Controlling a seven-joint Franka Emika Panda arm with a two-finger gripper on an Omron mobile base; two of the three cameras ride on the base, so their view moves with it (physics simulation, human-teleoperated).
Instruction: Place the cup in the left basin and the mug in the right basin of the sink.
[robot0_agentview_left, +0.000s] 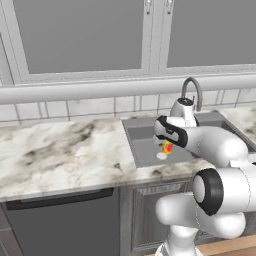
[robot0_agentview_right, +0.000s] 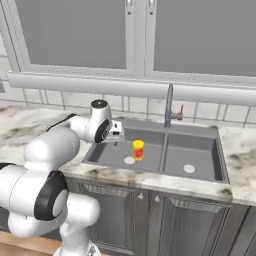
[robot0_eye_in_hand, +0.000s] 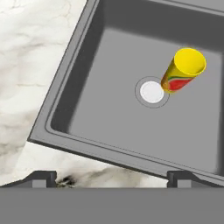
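The cup (robot0_eye_in_hand: 184, 70) stands upright in the left basin (robot0_eye_in_hand: 109, 118), just beside the drain (robot0_eye_in_hand: 152, 92). The claw (robot0_eye_in_hand: 111, 177) hangs spread apart, empty. The cup looks light, rigid and smooth; its sides offer the best hold.

I see the marble counter (robot0_agentview_right: 30, 117) carrying the sink (robot0_agentview_right: 192, 131), set into it just below the tiled wall. In the sink's left basin (robot0_agentview_right: 112, 152), the cup (robot0_agentview_right: 138, 150) stands upright just beside the round white drain (robot0_agentview_right: 129, 160).
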